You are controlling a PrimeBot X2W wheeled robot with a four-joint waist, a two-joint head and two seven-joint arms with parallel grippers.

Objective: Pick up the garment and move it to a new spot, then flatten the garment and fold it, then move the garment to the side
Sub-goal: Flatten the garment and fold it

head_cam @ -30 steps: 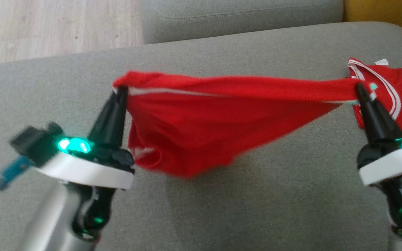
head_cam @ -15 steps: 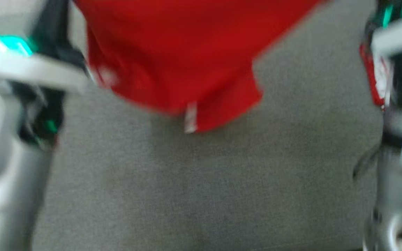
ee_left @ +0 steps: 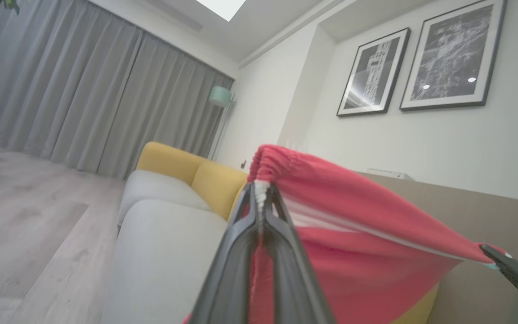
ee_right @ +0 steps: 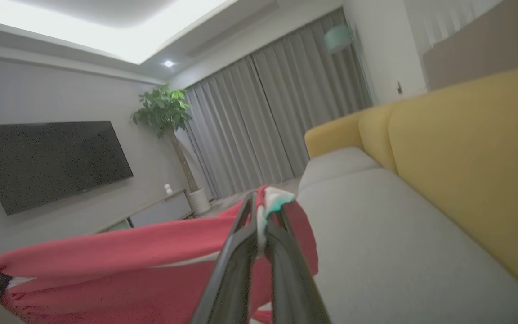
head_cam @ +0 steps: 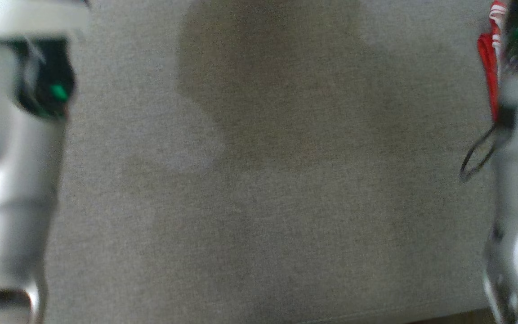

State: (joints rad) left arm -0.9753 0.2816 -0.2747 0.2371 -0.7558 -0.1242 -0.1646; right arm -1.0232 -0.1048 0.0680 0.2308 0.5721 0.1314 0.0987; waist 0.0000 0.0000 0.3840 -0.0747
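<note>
Red garment (ee_left: pixel 367 243) hangs stretched taut in the air over the grey sofa seat (ee_right: pixel 389 243). One gathered corner is clamped in the left pincer (ee_left: pixel 261 191), the opposite corner in the right pincer (ee_right: pixel 264 211).

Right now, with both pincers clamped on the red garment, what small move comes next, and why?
Probably lower both arms together without slackening the cloth. The left pincer and right pincer each pinch one end of the red garment, which hangs stretched between them above the grey seat cushion. Open cushion lies beneath, so it could land flat there.
</note>
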